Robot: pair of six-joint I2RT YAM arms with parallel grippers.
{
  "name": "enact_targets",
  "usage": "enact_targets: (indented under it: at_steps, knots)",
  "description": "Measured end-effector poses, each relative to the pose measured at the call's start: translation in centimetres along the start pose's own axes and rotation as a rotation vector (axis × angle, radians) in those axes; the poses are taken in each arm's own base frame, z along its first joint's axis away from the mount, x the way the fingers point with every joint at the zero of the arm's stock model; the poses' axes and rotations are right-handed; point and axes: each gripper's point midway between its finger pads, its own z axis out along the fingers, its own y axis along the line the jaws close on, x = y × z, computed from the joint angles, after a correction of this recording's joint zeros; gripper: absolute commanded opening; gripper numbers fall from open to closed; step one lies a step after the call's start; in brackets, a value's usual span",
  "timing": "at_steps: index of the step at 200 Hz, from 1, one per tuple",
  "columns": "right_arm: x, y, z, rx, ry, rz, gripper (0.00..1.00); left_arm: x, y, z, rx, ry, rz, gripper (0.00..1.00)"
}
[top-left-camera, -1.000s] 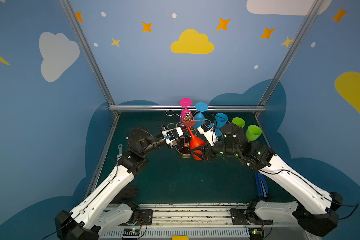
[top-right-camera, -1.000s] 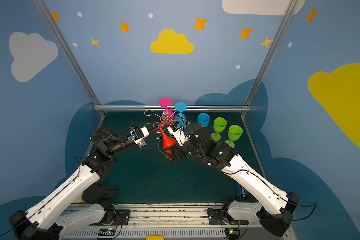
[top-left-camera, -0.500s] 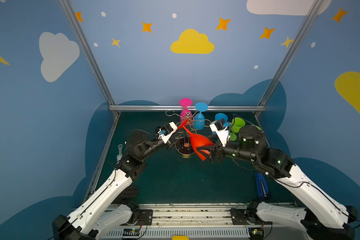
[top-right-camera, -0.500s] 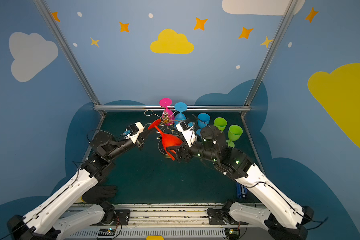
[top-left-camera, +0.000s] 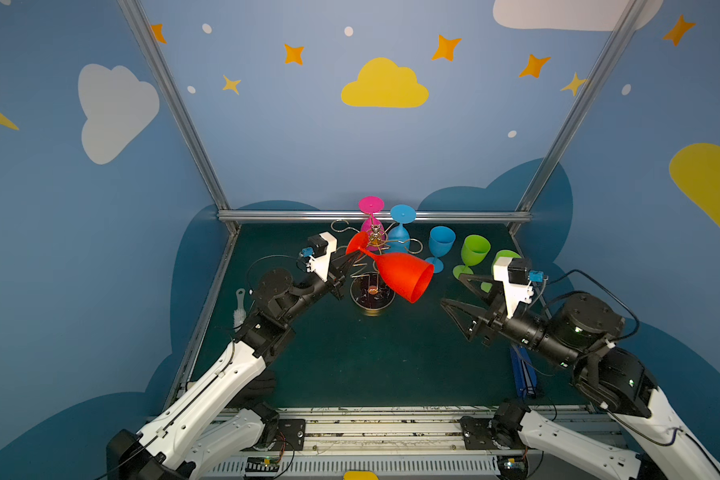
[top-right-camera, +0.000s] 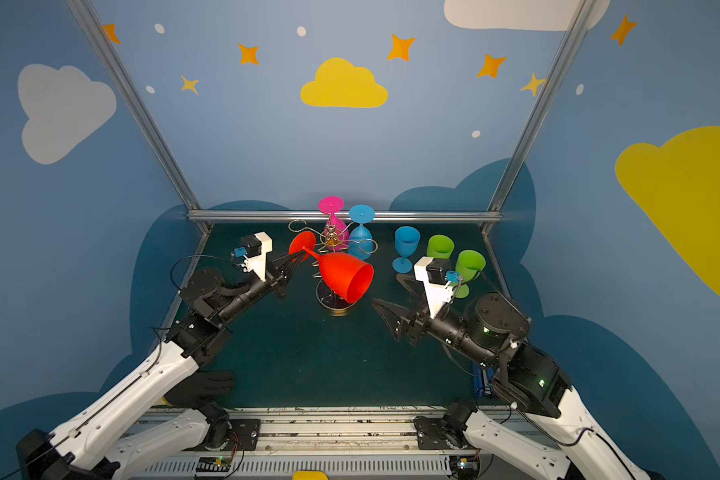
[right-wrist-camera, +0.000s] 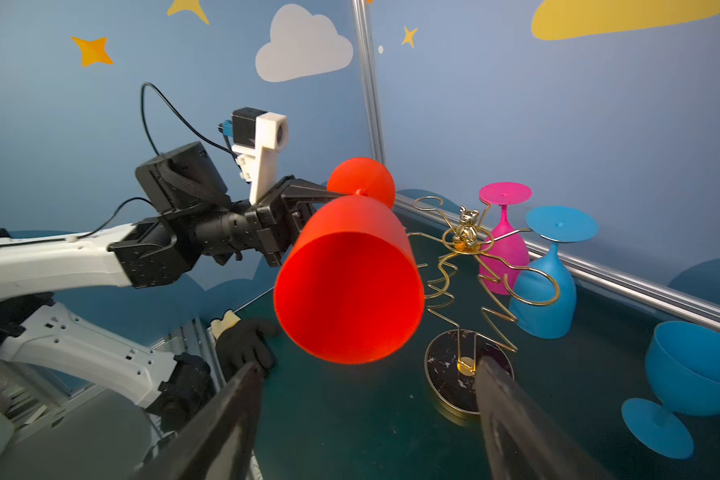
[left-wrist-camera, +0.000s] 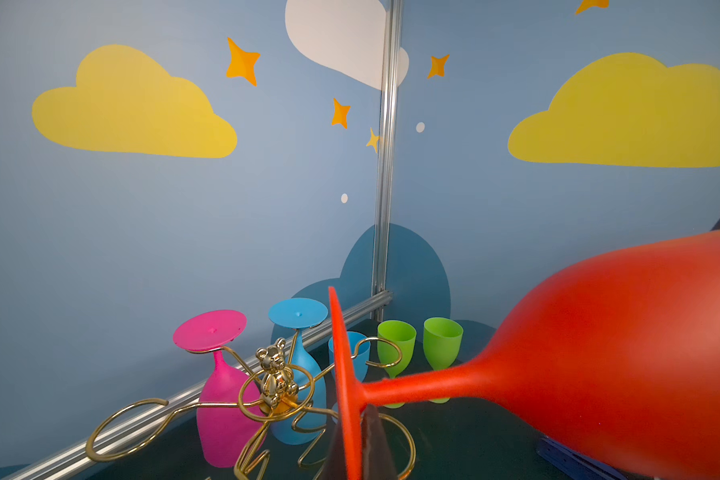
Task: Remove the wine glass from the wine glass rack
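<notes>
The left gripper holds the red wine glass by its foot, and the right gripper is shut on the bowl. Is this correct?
Not fully. The left gripper holds the red wine glass by its foot, but the right gripper is open and clear of the bowl, as both top views show.

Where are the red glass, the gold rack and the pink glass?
red glass [top-left-camera: 395, 274]: in a top view, on its bowl.
gold rack [right-wrist-camera: 443, 370]: right wrist view, on its dark base.
pink glass [left-wrist-camera: 219, 428]: left wrist view, on its bowl.
</notes>
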Motion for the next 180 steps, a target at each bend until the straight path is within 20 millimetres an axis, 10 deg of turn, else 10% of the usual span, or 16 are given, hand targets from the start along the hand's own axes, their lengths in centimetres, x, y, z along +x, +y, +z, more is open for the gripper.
enact_targets:
  at_steps: [86, 154, 180]
  knots:
    - [0.8, -1.4, 4.7, 0.049, 0.069, -0.005, 0.70, 1.1, -0.7, -0.1, 0.045, 0.015, -0.031, 0.03]
    - [1.3, -2.0, 7.2, 0.037, 0.089, 0.002, 0.02, 1.5, -0.9, -0.3, 0.068, 0.017, -0.047, 0.05]
    - [1.2, -2.3, 7.4, 0.034, 0.085, 0.016, 0.00, 1.3, -0.7, -0.3, 0.057, 0.010, -0.049, 0.57]
